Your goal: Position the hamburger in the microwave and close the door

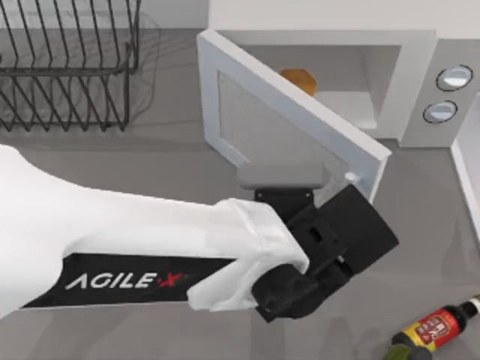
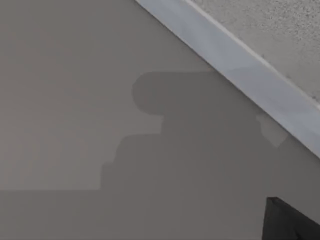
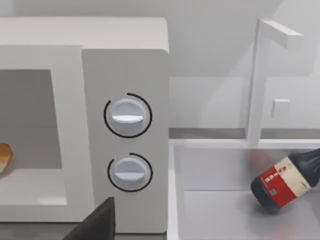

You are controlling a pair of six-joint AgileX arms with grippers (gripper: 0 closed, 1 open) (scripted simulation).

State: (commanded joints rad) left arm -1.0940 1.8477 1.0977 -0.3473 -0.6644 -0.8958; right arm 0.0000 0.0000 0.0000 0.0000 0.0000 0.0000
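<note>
Left arm [image 1: 112, 247] is lying across the lower left of the top view, white shell slanting toward the centre, black wrist ending just under the free edge of the door [image 1: 285, 120]. The left gripper [image 1: 341, 225] is sitting at that edge; whether its fingers are spread or pressed together, cannot tell. Right gripper: cannot tell either.

Microwave [image 1: 420, 90] is standing at the back of the table [image 1: 150, 157], right of centre, cavity facing forward. The door is hanging partly open, swung out diagonally, grey window facing down-left, hinged at the left of the cavity. Room between door edge and microwave front is remaining as a wide wedge.

Left wrist view is giving the door's white frame [image 2: 240, 65] running diagonally over bare grey tabletop, with the arm's shadow cast below it.

Right wrist view is giving the two round silver knobs [image 3: 127, 116] stacked on the grey panel, plus a dark bottle [image 3: 287, 180] with a red label lying tilted to the right of the microwave.

Wire dish rack [image 1: 67, 67] is standing at the far left, well apart from the door.

Hamburger [image 1: 298, 79] is sitting inside the cavity, toward its back left; the right wrist view is catching its edge [image 3: 4, 157] on the cavity floor.
</note>
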